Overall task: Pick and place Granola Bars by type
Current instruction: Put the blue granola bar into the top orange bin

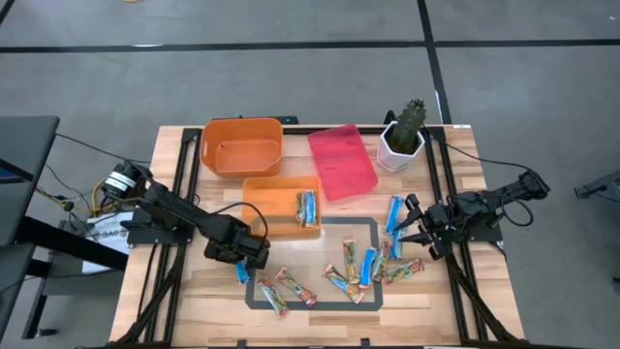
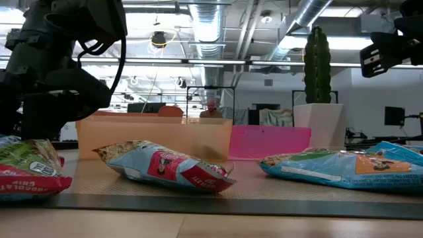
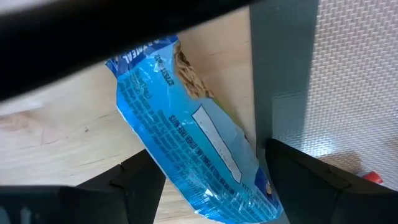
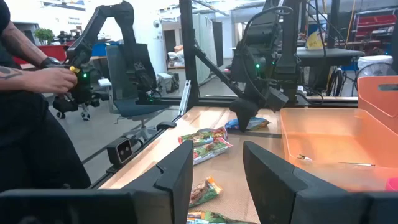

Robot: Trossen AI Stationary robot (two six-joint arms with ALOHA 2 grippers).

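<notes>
The left gripper [image 1: 244, 269], fingers apart, straddles a blue bar [image 3: 193, 140] lying just in front of the orange tray [image 1: 260, 222]; the slick wrapper could squirt sideways as they close, while the right gripper [image 1: 418, 231] waits empty, half open.

Light wooden slatted table [image 1: 174, 301] | far edge: orange plastic bins [image 1: 242, 145], pink lid [image 1: 341, 161], potted cactus [image 1: 403, 136] | near middle: grey-taped rectangle [image 1: 373, 233], shiny wrapped granola bars [image 1: 366, 267]
</notes>
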